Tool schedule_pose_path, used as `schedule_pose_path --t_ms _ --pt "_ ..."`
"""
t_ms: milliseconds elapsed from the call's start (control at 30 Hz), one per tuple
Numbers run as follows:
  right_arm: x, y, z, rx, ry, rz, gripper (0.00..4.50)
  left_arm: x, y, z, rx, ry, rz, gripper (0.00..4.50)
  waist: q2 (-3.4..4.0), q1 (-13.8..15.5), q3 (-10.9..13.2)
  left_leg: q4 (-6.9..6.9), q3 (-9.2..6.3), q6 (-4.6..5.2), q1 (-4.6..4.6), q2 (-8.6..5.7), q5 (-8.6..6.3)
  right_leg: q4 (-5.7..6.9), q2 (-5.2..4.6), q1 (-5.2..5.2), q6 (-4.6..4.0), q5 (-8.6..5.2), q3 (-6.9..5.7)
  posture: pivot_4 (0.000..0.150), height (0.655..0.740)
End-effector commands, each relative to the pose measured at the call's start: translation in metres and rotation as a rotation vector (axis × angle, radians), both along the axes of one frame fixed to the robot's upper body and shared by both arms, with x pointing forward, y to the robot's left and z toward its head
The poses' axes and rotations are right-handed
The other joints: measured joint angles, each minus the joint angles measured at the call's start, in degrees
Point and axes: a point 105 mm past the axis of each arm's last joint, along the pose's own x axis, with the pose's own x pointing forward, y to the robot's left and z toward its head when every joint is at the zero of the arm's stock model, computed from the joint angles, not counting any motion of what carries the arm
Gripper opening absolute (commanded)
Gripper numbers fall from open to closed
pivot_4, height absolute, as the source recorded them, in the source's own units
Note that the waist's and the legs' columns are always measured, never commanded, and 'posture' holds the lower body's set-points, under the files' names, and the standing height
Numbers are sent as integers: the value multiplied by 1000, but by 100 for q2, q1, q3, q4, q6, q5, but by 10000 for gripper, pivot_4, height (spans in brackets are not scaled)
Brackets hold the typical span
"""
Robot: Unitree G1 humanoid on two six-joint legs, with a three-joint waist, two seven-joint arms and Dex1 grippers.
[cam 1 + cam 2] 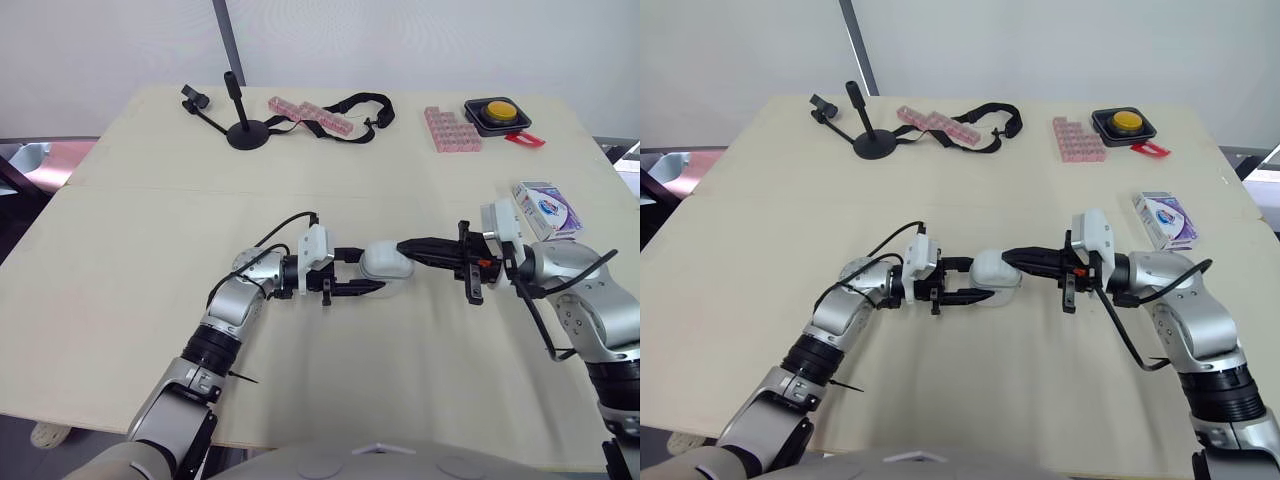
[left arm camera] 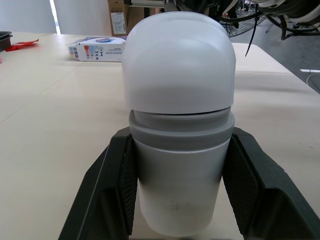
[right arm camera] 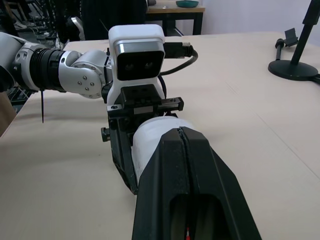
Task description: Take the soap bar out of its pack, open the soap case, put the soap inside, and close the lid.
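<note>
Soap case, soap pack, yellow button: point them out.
soap case (image 1: 384,262), left eye view, its white top.
soap pack (image 1: 547,208), left eye view, its printed face.
yellow button (image 1: 499,106), left eye view, its yellow cap.

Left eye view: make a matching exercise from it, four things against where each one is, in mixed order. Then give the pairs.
Things:
1. soap case
2. soap pack
3. yellow button
4. black stand

Places:
A. far side of the table, towards the left
B. between the fingers of the left gripper
C. far right corner
D. by the right edge, nearer than the button

Pairs: 1-B, 2-D, 3-C, 4-A
</note>
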Motion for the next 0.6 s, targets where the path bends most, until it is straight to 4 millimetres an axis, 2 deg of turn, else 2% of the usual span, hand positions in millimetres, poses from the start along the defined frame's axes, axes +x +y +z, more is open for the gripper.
schedule_pose_path --t_ms 33,600 --pt "-1 -2 0 -37 -27 -6 295 0 -2 10 -20 -41 -9 18577 0 0 0 0 0 0 0 0 0 0 0 0 0 0 0 1500 7143" --pt "0 21 -20 -164 60 31 295 -2 -2 9 -21 -38 -3 18577 0 -35 0 -9 0 -7 14 2 5 -20 -2 21 0 0 2 1500 7143"
